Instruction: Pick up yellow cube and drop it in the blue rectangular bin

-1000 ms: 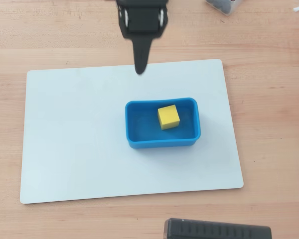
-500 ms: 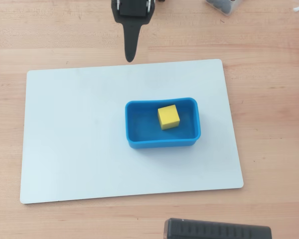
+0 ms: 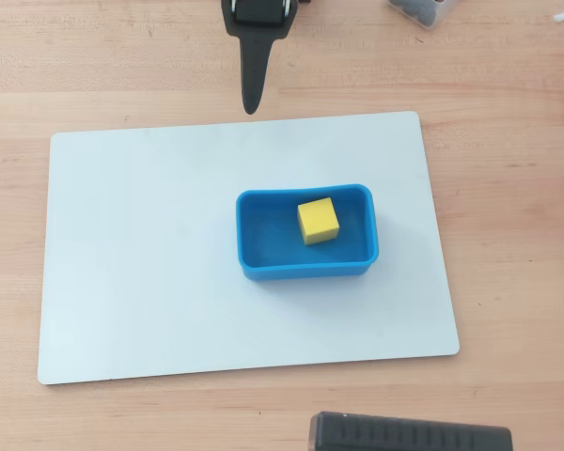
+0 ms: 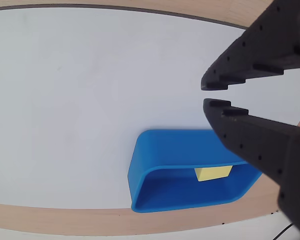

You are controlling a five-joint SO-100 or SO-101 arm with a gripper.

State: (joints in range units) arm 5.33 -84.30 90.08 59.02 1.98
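The yellow cube (image 3: 318, 221) sits on the floor of the blue rectangular bin (image 3: 254, 240), a little toward the bin's 1 o'clock side in the overhead view and turned slightly askew to its walls. In the wrist view only the cube's top part (image 4: 213, 173) shows above the bin's near wall (image 4: 155, 150). The bin rests on a white mat (image 3: 141, 254), right of the mat's centre in the overhead view. The mat lies on a light wooden table (image 3: 508, 113). The gripper (image 3: 251, 105) hangs at 12 o'clock from the bin, well apart from it, just past the mat's far edge. In the wrist view its black fingertips (image 4: 213, 95) are nearly closed with a thin gap between them and nothing held. A dark ribbed object (image 3: 409, 434) pokes in at the 6 o'clock edge of the overhead view.
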